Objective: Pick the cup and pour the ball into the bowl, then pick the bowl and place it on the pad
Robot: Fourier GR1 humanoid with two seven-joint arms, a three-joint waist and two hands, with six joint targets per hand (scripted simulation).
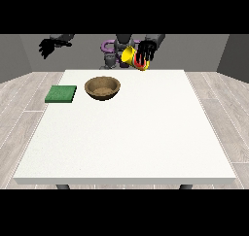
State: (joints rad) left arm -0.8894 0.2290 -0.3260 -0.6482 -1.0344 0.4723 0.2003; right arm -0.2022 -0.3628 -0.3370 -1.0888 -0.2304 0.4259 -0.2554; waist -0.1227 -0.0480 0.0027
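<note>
gripping yellow cup: view-right hand | view-left hand curled empty | white table, grey walls

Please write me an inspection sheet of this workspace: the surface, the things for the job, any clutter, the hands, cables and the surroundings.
Surface: large white table, mostly bare.
Cup: yellow cup with a red band, tilted, lifted off the table and held by the hand at the view's right.
Ball: not visible; cannot tell whether it is in the cup.
Bowl: brown wooden bowl, upright on the table, nothing seen inside.
Pad: green pad, flat near the table's left edge, beside the bowl, apart from it.
Clutter: nothing seen.
Hands: the one at the view's right holds the cup; the hand at the view's left hangs in the air, holding nothing.
Cables: nothing seen.
Surroundings: grey wood-pattern floor, grey walls.
</note>
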